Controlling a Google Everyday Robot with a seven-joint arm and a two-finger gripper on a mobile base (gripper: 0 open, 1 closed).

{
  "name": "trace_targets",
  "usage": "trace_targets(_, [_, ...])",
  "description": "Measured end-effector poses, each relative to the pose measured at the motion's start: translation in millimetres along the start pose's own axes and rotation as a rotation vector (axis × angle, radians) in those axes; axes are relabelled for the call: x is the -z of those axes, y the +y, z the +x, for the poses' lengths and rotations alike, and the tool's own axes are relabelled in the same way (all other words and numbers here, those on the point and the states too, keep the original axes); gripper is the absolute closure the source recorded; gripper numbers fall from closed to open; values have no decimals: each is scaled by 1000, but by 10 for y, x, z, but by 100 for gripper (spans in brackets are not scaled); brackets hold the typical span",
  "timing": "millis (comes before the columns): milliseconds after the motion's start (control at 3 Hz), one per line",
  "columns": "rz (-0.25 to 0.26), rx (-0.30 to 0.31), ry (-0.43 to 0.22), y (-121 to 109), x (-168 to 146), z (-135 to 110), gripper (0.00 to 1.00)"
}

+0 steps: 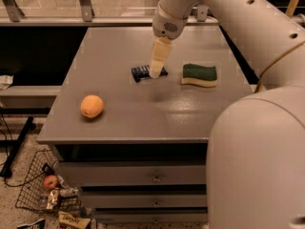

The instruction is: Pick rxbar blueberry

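The rxbar blueberry, a small flat dark navy bar with white lettering, lies on the grey table top near its middle. My gripper hangs down from the arm at the top of the camera view. Its cream tip is over the right part of the bar and covers it. I cannot tell whether it touches the bar.
A green-and-yellow sponge lies to the right of the bar. A round orange fruit sits at the front left. The table has drawers below. A wire basket with snacks stands on the floor at the left. My arm fills the right side.
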State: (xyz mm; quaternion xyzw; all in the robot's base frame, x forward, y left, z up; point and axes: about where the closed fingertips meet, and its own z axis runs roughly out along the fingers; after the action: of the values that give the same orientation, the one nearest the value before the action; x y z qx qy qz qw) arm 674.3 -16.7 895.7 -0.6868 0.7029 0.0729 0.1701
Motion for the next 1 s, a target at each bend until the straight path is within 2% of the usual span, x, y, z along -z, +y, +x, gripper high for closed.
trace_targets(333, [-32, 9, 63, -18, -254, -82, 0])
trace_targets(1000, [-62, -19, 133, -220, -510, -2, 0])
